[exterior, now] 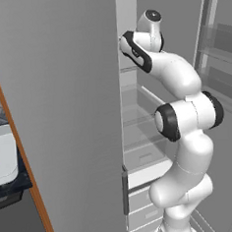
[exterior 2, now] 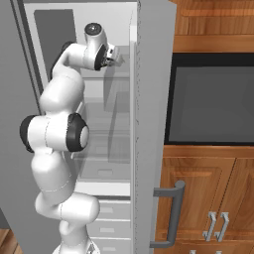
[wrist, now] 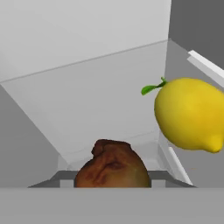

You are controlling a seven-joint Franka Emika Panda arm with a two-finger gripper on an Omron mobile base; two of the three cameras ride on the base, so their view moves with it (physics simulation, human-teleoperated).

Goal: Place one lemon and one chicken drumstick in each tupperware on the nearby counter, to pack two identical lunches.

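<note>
A brown chicken drumstick (wrist: 113,166) sits hard against the hand at the bottom middle of the hand view and sits between the fingertips. My gripper (exterior 2: 118,60) reaches onto an upper shelf of the open fridge and appears shut on the drumstick. A yellow lemon (wrist: 190,114) with a small green leaf lies just right of it on the same white shelf. One pale tupperware (exterior: 4,161) rests on the black counter (exterior: 17,185) at the far left of the left base view.
The grey fridge wall (exterior: 64,117) stands between the arm and the counter. Glass shelves (exterior 2: 106,129) and white drawers (exterior 2: 111,213) lie below the hand. A black oven (exterior 2: 213,99) and wooden cabinets (exterior 2: 208,198) stand to the right.
</note>
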